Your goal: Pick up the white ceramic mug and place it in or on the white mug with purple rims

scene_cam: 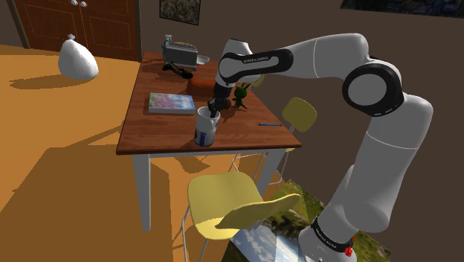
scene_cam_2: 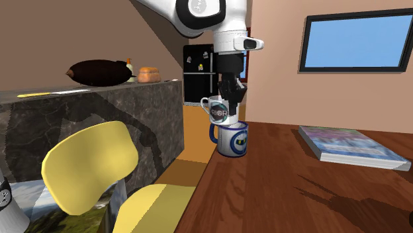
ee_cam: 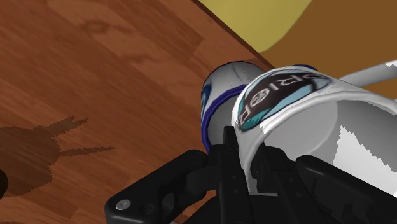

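Note:
A white mug (scene_cam_2: 220, 112) with a round teal and black logo hangs tilted in my gripper (scene_cam_2: 229, 98), which is shut on its rim. Directly under it stands the white mug with dark blue-purple rims (scene_cam_2: 233, 140), near the wooden table's (scene_cam_2: 291, 192) edge. The held mug's base sits at the lower mug's mouth; I cannot tell whether they touch. In the wrist view my gripper (ee_cam: 245, 173) clasps the wall of the white mug (ee_cam: 305, 121), with the rimmed mug (ee_cam: 219, 95) just beyond. From the shoulder view, my gripper (scene_cam: 215, 111) is over the held mug (scene_cam: 205, 117) and the rimmed mug (scene_cam: 204, 136).
A colourful book (scene_cam: 171, 103) lies on the table beside the mugs. A small green figure (scene_cam: 242, 95), a blue pen (scene_cam: 269, 124) and a grey appliance (scene_cam: 181, 53) lie farther back. Yellow chairs (scene_cam: 223, 205) stand at the table's near and right sides. A stone counter (scene_cam_2: 99, 126) stands beyond.

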`<act>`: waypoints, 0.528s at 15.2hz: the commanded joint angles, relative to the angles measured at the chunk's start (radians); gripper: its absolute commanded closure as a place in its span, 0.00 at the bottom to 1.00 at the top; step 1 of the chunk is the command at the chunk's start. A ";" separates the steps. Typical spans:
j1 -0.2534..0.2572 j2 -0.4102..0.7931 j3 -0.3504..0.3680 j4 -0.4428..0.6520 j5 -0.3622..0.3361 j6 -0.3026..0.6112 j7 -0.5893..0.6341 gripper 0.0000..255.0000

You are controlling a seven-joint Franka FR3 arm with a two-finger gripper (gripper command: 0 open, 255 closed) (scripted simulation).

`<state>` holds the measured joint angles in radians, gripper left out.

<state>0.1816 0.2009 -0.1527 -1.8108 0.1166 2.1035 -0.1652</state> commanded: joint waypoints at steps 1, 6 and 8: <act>0.000 0.003 0.000 -0.001 0.000 0.000 0.000 1.00; 0.000 0.002 0.000 -0.004 0.000 0.001 0.000 0.00; 0.000 0.003 0.000 -0.001 0.000 0.000 0.000 0.00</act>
<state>0.1819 0.2034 -0.1523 -1.8135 0.1168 2.1040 -0.1654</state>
